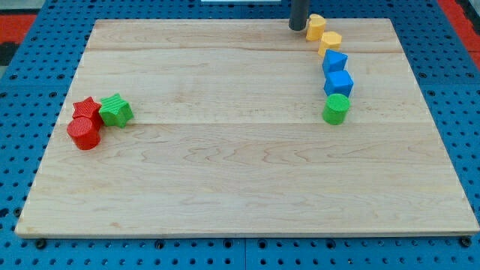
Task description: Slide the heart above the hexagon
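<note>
- My tip (298, 28), the rod's bare end effector, held nothing and stood just left of the yellow heart (316, 26).
- The yellow hexagon (330, 42) lay touching the heart, below-right, near the counter's (225, 172) top edge.

On the wooden desk (240, 172), near the view's left edge, a red star (87, 107) touches a green star (115, 109), and a red cylinder (84, 133) sits just below the red star, touching it. Near the view's right, two blue blocks (335, 61) (339, 82) and a green cylinder (336, 109) form a column. A blue perforated board (22, 97) surrounds the desk.
</note>
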`<state>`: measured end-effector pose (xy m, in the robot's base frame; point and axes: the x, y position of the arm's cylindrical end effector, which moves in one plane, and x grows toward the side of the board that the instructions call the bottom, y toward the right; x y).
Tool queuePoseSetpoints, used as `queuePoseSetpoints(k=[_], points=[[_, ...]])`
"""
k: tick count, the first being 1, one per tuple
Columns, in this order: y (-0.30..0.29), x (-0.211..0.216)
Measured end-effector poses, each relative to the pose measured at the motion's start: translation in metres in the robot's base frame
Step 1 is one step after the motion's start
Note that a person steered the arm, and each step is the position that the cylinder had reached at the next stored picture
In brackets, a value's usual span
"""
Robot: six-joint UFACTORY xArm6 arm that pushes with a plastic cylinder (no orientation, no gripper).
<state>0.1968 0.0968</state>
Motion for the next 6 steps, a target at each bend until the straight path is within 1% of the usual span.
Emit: queuePoseSetpoints(k=[1, 2, 3, 4, 6], points=[[-0.006, -0.005], [0.025, -0.005], [0.038, -0.005], [0.028, -0.004], [0.024, 0.022]])
